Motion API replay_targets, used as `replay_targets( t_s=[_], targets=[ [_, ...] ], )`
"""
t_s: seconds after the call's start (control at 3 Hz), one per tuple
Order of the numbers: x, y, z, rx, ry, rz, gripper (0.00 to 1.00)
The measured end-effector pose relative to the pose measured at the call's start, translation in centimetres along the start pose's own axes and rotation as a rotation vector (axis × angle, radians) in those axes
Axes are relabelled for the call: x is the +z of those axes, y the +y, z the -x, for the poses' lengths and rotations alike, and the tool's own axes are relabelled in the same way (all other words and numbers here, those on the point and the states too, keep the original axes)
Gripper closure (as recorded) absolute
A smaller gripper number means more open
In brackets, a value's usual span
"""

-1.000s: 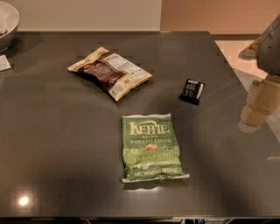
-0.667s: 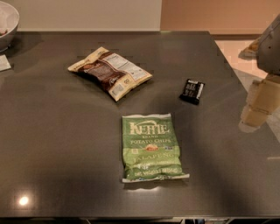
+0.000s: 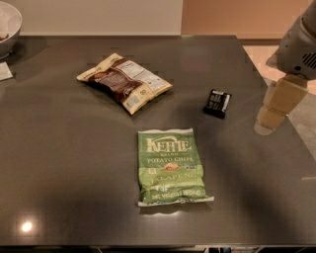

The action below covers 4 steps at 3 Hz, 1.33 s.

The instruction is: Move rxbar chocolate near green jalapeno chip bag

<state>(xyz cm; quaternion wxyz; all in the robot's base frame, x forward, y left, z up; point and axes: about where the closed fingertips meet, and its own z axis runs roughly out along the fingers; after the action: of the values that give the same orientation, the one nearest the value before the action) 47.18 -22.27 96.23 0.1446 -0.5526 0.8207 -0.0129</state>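
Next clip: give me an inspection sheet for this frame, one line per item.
Surface: dark table, glossy, with a light glare at front left.
Job's things: rxbar chocolate lies flat, beyond and right of the green jalapeno chip bag, apart from it.
Clutter: brown-and-cream chip bag; white bowl at the far left corner.
Tool: tool hovers by the table's right edge, right of the bar, clear of it.
Cables: nothing seen.
Surroundings: pale wall behind the table.
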Motion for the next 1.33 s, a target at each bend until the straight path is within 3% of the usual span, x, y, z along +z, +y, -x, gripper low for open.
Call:
replay_targets(
  t_s=[0.33, 1.33],
  targets=[
    [2.0, -2.7, 0.7, 0.115, 0.013, 0.015, 0.00],
    [9.5, -10.7, 3.4, 0.472, 0.098, -0.003, 0.00]
  ],
)
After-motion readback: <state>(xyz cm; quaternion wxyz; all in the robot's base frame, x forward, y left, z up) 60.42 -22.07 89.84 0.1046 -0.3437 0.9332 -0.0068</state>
